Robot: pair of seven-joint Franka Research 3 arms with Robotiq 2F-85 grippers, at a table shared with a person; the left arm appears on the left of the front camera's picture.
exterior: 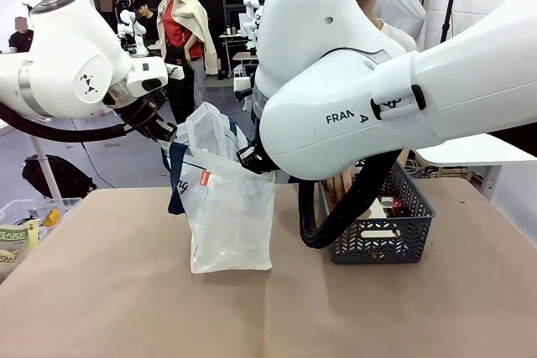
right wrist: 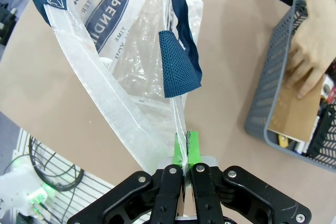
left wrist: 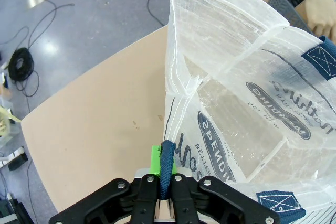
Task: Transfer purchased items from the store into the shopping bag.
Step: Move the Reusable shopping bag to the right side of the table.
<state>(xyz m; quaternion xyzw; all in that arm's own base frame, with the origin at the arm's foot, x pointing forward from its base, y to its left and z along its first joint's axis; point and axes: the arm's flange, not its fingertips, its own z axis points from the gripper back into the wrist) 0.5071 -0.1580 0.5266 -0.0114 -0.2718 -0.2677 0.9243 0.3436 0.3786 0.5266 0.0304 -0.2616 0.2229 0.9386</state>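
Our wrist views show our left gripper clamped on the navy strap of the tall translucent white plastic bag, and our right gripper pinching its rim. From the front, our right arm half hides the dark grey mesh basket beside the bag.

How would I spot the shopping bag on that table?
Look at the brown table; near its middle, left of the grey basket, stands the bag. It alone is translucent white, with navy straps and a small red tag.
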